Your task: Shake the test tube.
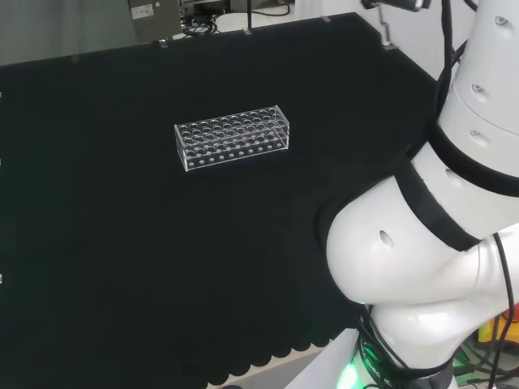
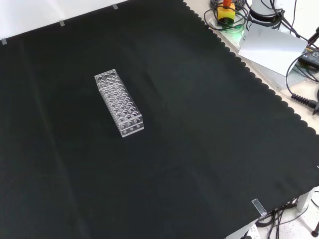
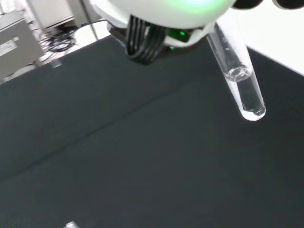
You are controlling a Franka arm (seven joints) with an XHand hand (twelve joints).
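Observation:
In the wrist view a clear glass test tube [image 3: 240,78] hangs slanted in the air above the black cloth, its rounded bottom pointing down. A little clear liquid sits in its lower part. Its upper end runs up to the dark, blurred parts of my hand [image 3: 249,3] at the picture's edge, which hold it. Beside the tube is my hand's own white body [image 3: 166,12] with a green light and a black ribbed part. A clear plastic test tube rack [image 1: 233,138] [image 2: 119,103] with several rows of holes stands on the cloth, with no tubes seen in it.
The arm's big white links [image 1: 430,235] stand at the right of the head view. Beyond the cloth's scalloped edge [image 2: 259,82] in the front view lie cables, a yellow and red button box [image 2: 227,11] and a grey sheet [image 2: 271,45].

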